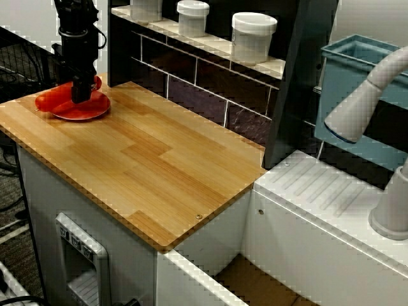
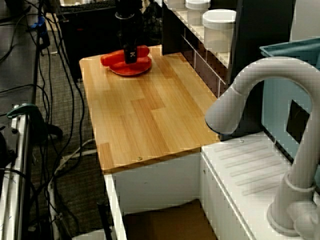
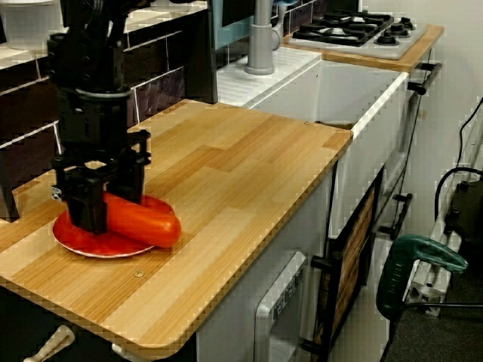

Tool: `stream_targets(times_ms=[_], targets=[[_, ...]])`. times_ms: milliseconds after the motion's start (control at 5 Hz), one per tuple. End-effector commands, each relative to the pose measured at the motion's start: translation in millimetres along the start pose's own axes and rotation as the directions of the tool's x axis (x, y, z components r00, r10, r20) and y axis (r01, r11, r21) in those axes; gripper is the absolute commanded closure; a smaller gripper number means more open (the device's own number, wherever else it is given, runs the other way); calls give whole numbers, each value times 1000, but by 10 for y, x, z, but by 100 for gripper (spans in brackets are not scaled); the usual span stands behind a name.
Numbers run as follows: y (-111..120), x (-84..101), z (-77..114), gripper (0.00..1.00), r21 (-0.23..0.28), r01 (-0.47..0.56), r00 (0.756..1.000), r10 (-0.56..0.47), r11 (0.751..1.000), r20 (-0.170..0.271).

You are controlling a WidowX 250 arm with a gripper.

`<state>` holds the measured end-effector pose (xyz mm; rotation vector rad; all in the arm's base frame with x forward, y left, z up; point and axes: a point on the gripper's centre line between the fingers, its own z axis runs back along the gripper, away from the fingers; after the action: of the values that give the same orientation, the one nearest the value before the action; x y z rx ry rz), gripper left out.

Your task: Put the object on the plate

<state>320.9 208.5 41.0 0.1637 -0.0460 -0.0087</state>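
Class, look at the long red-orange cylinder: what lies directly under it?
The red plate lies under the cylinder, on the wooden counter. The tool covers the cylinder's middle, so contact there is hidden.

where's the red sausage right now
The sausage lies across the red plate at the counter's far end from the sink, seen low from the side, with the gripper down over it.

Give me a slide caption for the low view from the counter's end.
A black gripper presses down over a red-orange sausage lying across a small red plate on a wooden counter.
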Motion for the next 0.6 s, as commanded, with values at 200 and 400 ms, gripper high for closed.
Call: stream_targets(times_ms=[200,400], targets=[[20,-21,49,0,19,-14,1000,14,1000,13],[10,-29,29,0,23,-15,1000,15,1000,10]])
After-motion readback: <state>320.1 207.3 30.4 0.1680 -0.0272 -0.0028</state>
